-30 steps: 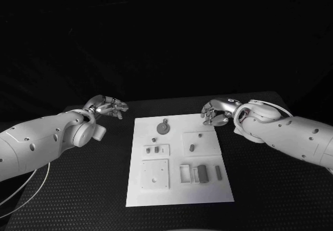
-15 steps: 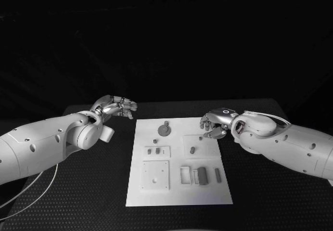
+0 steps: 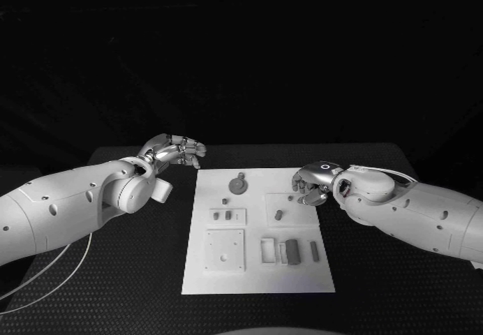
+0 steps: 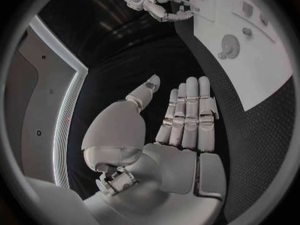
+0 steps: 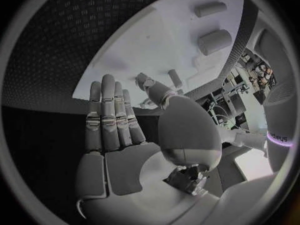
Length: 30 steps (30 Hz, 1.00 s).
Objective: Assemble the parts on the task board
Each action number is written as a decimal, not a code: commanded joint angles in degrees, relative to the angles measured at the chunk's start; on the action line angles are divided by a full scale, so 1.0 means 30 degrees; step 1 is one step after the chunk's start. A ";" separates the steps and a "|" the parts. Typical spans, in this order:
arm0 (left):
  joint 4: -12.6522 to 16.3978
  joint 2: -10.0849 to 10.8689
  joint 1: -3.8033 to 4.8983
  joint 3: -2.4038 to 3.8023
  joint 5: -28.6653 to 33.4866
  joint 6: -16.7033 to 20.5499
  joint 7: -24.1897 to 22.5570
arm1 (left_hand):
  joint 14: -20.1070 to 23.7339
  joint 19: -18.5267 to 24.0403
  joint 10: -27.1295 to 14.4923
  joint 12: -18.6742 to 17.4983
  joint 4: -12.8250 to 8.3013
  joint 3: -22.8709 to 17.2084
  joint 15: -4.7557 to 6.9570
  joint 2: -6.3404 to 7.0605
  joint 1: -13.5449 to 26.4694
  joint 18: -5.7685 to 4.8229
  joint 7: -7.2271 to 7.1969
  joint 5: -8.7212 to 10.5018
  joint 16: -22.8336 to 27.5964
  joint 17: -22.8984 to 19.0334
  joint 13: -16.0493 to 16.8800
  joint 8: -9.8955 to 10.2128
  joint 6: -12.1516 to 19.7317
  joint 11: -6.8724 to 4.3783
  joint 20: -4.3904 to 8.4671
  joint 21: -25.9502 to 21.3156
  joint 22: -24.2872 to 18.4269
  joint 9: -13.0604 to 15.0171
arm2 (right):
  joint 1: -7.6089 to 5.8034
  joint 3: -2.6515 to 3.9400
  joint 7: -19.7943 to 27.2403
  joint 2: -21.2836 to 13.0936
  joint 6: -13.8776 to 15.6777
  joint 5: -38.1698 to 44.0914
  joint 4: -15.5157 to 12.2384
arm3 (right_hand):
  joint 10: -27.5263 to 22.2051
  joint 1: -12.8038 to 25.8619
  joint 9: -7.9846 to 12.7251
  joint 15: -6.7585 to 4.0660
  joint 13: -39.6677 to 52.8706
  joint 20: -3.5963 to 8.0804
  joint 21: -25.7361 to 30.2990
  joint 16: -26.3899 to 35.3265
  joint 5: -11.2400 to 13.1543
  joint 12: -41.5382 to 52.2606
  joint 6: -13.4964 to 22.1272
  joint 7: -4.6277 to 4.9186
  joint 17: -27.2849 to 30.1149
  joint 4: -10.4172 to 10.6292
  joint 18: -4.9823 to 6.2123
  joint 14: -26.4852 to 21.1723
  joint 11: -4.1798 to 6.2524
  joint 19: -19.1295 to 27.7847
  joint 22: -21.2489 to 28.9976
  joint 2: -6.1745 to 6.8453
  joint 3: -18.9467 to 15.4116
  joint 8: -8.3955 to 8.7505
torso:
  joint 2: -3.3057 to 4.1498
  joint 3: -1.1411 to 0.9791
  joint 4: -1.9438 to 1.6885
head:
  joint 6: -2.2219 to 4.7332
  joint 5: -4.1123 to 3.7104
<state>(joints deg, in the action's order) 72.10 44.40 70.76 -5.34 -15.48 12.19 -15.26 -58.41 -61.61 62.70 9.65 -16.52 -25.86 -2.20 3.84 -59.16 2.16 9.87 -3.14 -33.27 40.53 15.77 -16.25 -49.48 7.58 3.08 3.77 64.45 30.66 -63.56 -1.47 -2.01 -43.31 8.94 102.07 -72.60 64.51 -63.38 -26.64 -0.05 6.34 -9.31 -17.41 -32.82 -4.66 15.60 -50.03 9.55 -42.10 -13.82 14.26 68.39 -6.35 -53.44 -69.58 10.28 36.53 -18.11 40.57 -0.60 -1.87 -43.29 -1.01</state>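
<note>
Matt white task board (image 3: 257, 276), textured black table (image 3: 392, 279), shiny metal hands.

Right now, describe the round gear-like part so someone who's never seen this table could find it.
Start at the white task board in the middle of the black table. Go to its far end, between the two hands. The gear-like part lies there: a dark disc, the board's one wide, flat round piece.
</note>
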 commanded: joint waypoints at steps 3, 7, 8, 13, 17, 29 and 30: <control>0.0141 -0.0035 0.0026 0.0020 0.0360 0.0216 -0.0290 | 0.0008 0.0191 -0.0149 -0.0086 -0.0007 0.0153 -0.0155 -0.0062 0.0188 0.0078 0.0081 0.0097 0.0114 0.0007 -0.0038 -0.0089 0.0086 0.0030 -0.0025 -0.0035 -0.0082 -0.0026 | 0.0154 -0.0017 0.0052 0.0334 -0.0187 0.0277 0.0232 | -0.0027 -0.0120 0.0072 0.0116 -0.0013 -0.0046 0.0155 0.0030 0.0039 -0.0143 0.0312 -0.0041 -0.0057 0.0033 0.0247 0.0011 -0.0023 0.0020 -0.0051 0.0033 0.0004 0.0140 | 0.0058 0.0008 0.0069 | -0.0167 -0.0007; 0.0209 -0.0010 0.0030 0.0020 0.0360 0.0242 -0.0272 | 0.0029 0.0219 -0.0162 -0.0093 -0.0007 0.0187 -0.0168 -0.0062 0.0190 0.0079 0.0088 0.0096 0.0145 0.0011 -0.0047 -0.0102 0.0093 0.0038 -0.0037 -0.0037 -0.0126 -0.0030 | 0.0288 -0.0050 0.0160 0.0521 -0.0055 0.0180 0.0291 | 0.0034 -0.0140 0.0086 0.0110 -0.0002 -0.0048 0.0168 0.0030 0.0038 -0.0160 0.0315 -0.0041 -0.0079 0.0034 0.0247 0.0012 -0.0012 0.0010 -0.0069 -0.0034 0.0006 0.0144 | 0.0050 0.0041 0.0038 | -0.0284 -0.0001; 0.0214 -0.0013 0.0030 0.0020 0.0360 0.0247 -0.0265 | 0.0032 0.0223 -0.0163 -0.0094 -0.0006 0.0192 -0.0170 -0.0063 0.0190 0.0078 0.0088 0.0097 0.0150 0.0012 -0.0048 -0.0105 0.0092 0.0038 -0.0040 -0.0037 -0.0133 -0.0030 | 0.0339 -0.0050 0.0152 0.0519 0.0044 0.0180 0.0252 | 0.0040 -0.0145 0.0089 0.0108 -0.0001 -0.0048 0.0170 0.0029 0.0038 -0.0165 0.0317 -0.0041 -0.0083 0.0032 0.0247 0.0013 -0.0011 0.0008 -0.0073 -0.0044 0.0006 0.0146 | 0.0054 0.0046 0.0032 | -0.0285 -0.0025; 0.0213 -0.0006 0.0032 0.0022 0.0360 0.0277 -0.0157 | 0.0082 0.0289 -0.0415 -0.0229 -0.0006 0.0335 -0.0211 0.0047 0.0192 0.0091 0.0260 0.0098 0.0247 0.0042 -0.0126 0.0038 0.0493 0.0148 -0.0079 -0.0028 -0.0293 -0.0120 | 0.0407 -0.0050 0.0165 0.0636 0.0516 0.0138 0.0349 | 0.0128 -0.0214 0.0122 0.0090 0.0014 -0.0040 0.0190 0.0016 0.0038 -0.0218 0.0348 -0.0064 -0.0132 -0.0006 0.0247 0.0039 0.0009 -0.0026 -0.0113 -0.0202 0.0016 0.0166 | 0.0056 0.0031 -0.0022 | -0.0420 0.0035; 0.0220 -0.0041 0.0032 0.0024 0.0360 0.0277 -0.0148 | 0.0107 0.0320 -0.0456 -0.0245 -0.0002 0.0370 -0.0228 0.0048 0.0191 0.0091 0.0291 0.0096 0.0282 0.0052 -0.0137 0.0036 0.0557 0.0168 -0.0097 -0.0031 -0.0347 -0.0127 | 0.0407 -0.0050 0.0233 0.0704 0.0434 0.0024 0.0304 | 0.0275 -0.0216 0.0134 0.0064 0.0046 -0.0038 0.0213 0.0015 0.0041 -0.0230 0.0300 -0.0068 -0.0171 -0.0023 0.0247 0.0054 0.0044 -0.0054 -0.0148 -0.0324 -0.0006 0.0141 | 0.0060 0.0065 0.0001 | -0.0502 0.0119; 0.0257 -0.0171 0.0035 0.0026 0.0360 0.0255 -0.0069 | 0.0147 0.0373 -0.0473 -0.0243 0.0012 0.0409 -0.0255 0.0009 0.0204 0.0087 0.0300 0.0094 0.0335 0.0068 -0.0143 -0.0003 0.0584 0.0178 -0.0125 -0.0033 -0.0430 -0.0123 | 0.0471 -0.0152 0.0297 0.1160 -0.0011 -0.0104 0.0921 | 0.0638 -0.0404 0.0139 0.0011 0.0132 -0.0032 0.0430 0.0082 0.0033 -0.0529 -0.0239 -0.0026 -0.0338 -0.0519 0.0247 0.0084 0.0111 -0.0105 -0.0307 -0.1870 0.0092 -0.0119 | 0.0060 0.0022 0.0007 | -0.0631 0.0183; 0.0257 -0.0171 0.0035 0.0026 0.0360 0.0249 -0.0060 | 0.0148 0.0376 -0.0475 -0.0244 0.0009 0.0411 -0.0256 0.0011 0.0202 0.0088 0.0301 0.0094 0.0338 0.0069 -0.0144 -0.0005 0.0588 0.0178 -0.0125 -0.0033 -0.0435 -0.0124 | 0.0471 -0.0202 0.0304 0.1160 -0.0048 -0.0129 0.0946 | 0.0650 -0.0415 0.0140 0.0016 0.0135 -0.0038 0.0453 0.0097 0.0027 -0.0560 -0.0274 -0.0038 -0.0347 -0.0590 0.0247 0.0072 0.0108 -0.0100 -0.0318 -0.2003 0.0119 -0.0134 | 0.0049 0.0026 0.0004 | -0.0646 0.0180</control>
<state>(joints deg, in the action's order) 72.71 44.03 70.78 -5.32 -14.83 12.79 -15.12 -57.94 -60.80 61.61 9.26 -16.46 -25.01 -2.68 3.84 -59.17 1.58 10.72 -3.15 -32.60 40.68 15.42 -16.25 -48.09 8.09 2.67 3.77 63.20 30.33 -62.58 -1.64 -1.47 -39.81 10.62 101.73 -70.16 65.89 -64.60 -26.28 -0.02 6.83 -9.32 -16.36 -32.81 -4.66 14.16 -50.52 9.31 -43.08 -15.38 14.25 68.38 -6.02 -53.44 -70.50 4.58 36.93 -18.17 40.76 -0.51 -1.80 -45.15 -0.34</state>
